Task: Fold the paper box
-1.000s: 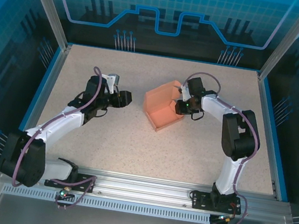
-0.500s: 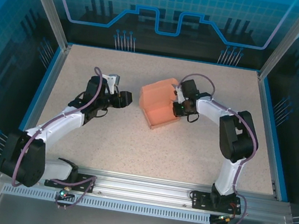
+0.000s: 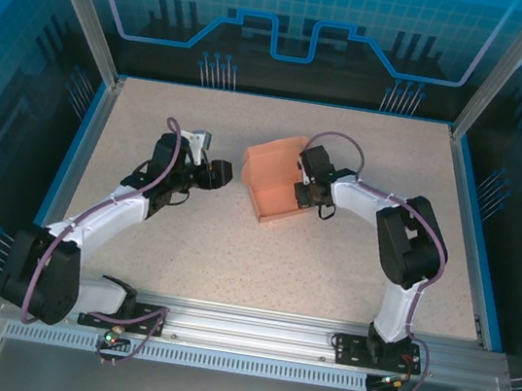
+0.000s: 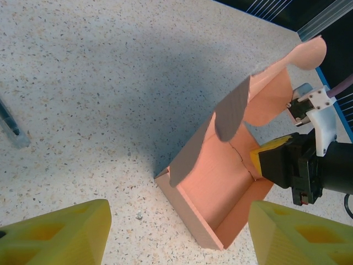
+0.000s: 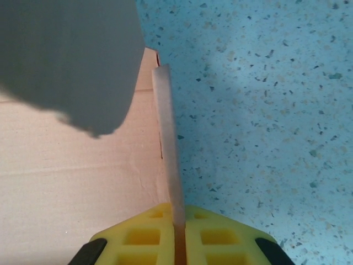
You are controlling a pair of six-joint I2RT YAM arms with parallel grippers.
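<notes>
At the middle of the desk, right jaws clenched on one wall of the paper box; left jaws released, near it

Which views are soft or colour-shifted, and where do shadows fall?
Right wrist: the table is tinted cyan, and a flap of the paper box is a grey, defocused blur. Left wrist: natural colour, with a broad soft shadow across the table beyond the box. Top external: sharp and evenly lit.
</notes>
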